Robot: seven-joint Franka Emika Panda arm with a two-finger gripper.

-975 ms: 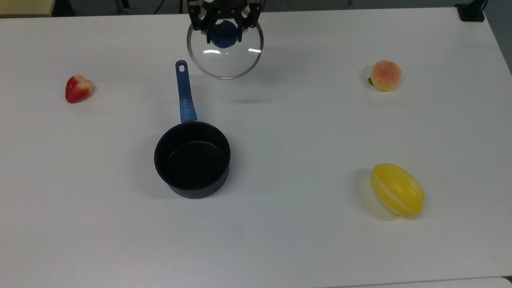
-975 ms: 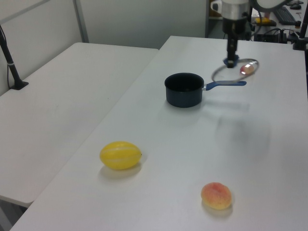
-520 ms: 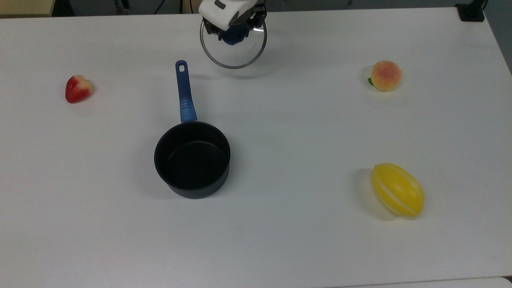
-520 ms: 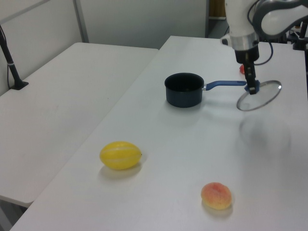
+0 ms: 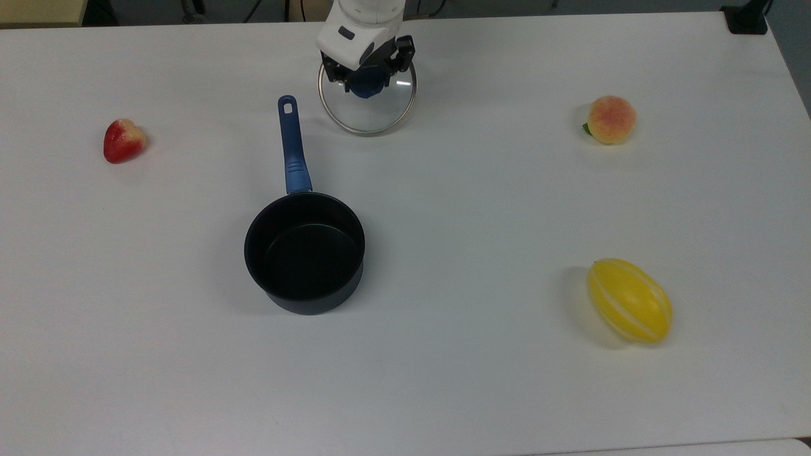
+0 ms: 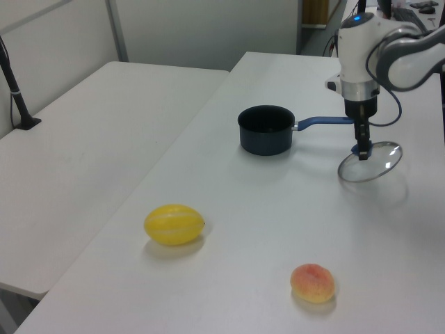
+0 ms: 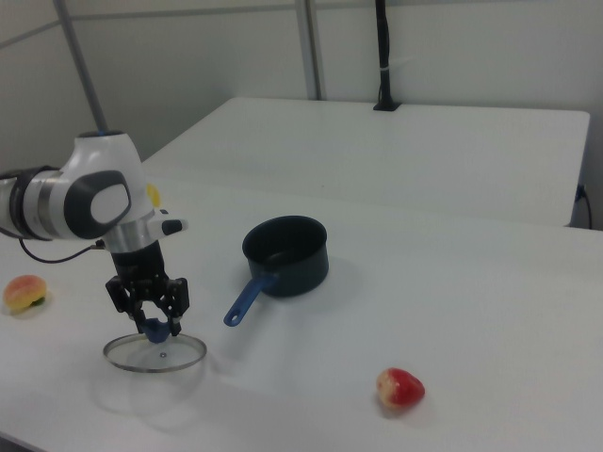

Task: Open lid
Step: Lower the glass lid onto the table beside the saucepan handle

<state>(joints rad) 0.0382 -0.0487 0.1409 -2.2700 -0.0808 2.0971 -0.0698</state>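
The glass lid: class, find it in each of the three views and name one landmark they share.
Top view: lid upper centre, under the pincer.
Left view: lid right of centre.
Right view: lid lower left.
Shared landmark: black saucepan with blue handle.

We see a clear lid [image 5: 370, 113] with a metal rim and blue knob [image 5: 368, 82], a black pan [image 5: 305, 253] with a blue handle [image 5: 292, 147], a yellow white-striped melon [image 5: 630, 301], a pink-orange peach [image 5: 611, 120], a red strawberry [image 5: 123, 140], a white counter [image 5: 481, 215].
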